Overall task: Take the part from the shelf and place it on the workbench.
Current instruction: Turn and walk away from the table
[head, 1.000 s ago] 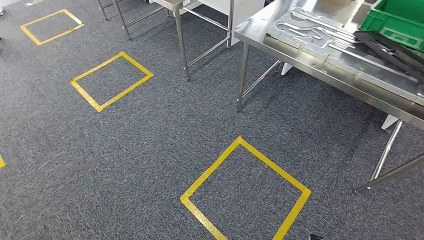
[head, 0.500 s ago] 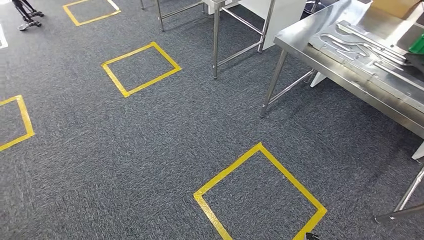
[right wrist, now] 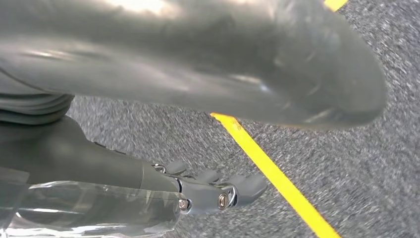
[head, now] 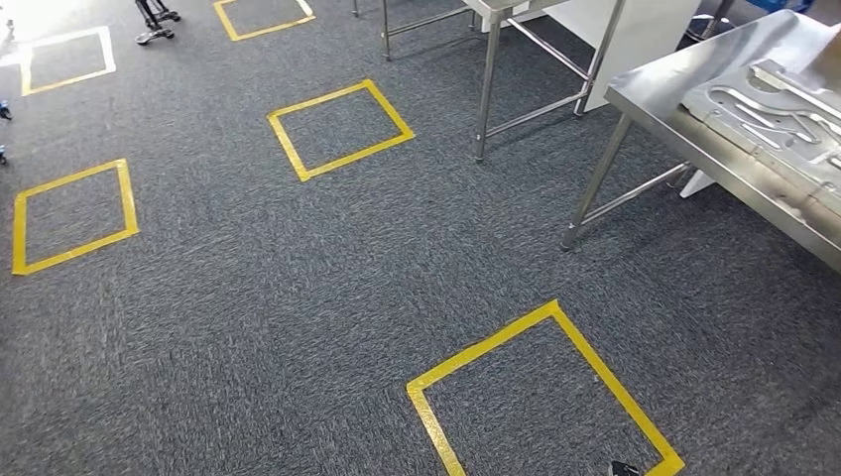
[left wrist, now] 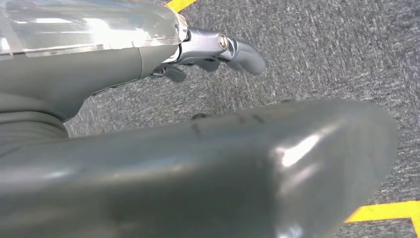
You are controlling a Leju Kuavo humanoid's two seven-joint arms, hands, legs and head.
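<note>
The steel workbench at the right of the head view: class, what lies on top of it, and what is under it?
On the steel workbench lies a grey metal plate with curved grooves, cut off by the picture's edge. Under it: steel legs, a crossbar and grey carpet; the tabletop hides the rest.

Even overhead light was bright; glare washed the floor [head: 40, 15] at the far corner, and the right wrist view was motion-blurred.

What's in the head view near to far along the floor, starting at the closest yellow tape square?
Nearest yellow tape square → middle tape square → far tape square, cut by the frame's top edge.
</note>
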